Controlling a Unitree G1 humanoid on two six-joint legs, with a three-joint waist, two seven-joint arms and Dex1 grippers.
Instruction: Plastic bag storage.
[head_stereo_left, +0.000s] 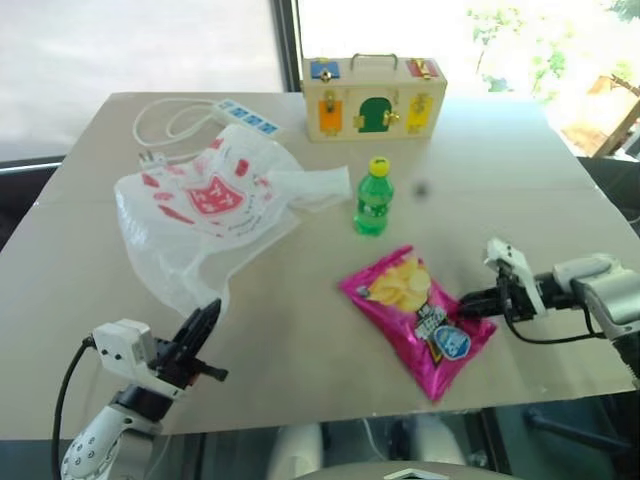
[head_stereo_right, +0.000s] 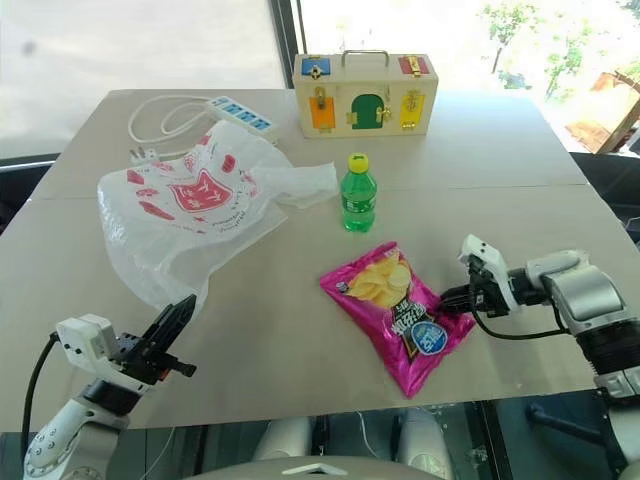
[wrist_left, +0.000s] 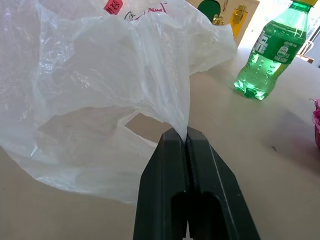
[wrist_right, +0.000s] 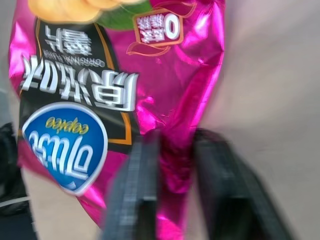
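Bag (head_stereo_left: 205, 215) lies crumpled at ten o'clock on the surface (head_stereo_left: 300, 340), handle reaching toward bottle (head_stereo_left: 372, 197). Left gripper (head_stereo_left: 203, 327) pressed together at the bag's six o'clock edge, pinching it. Right gripper (head_stereo_left: 472, 303) straddles the chips packet's (head_stereo_left: 420, 315) three o'clock edge, closing on it.

At the lower left of the head view, the left arm (head_stereo_left: 105, 430) is rounded white-grey plastic with a boxy white wrist block, a looping black cable and two slim matte-black fingers (head_stereo_left: 200, 330). At right, the right arm (head_stereo_left: 600, 290) is silver-grey, with a white bracket, thin black cable and, seemingly, ribbed black fingers (wrist_right: 137, 195).
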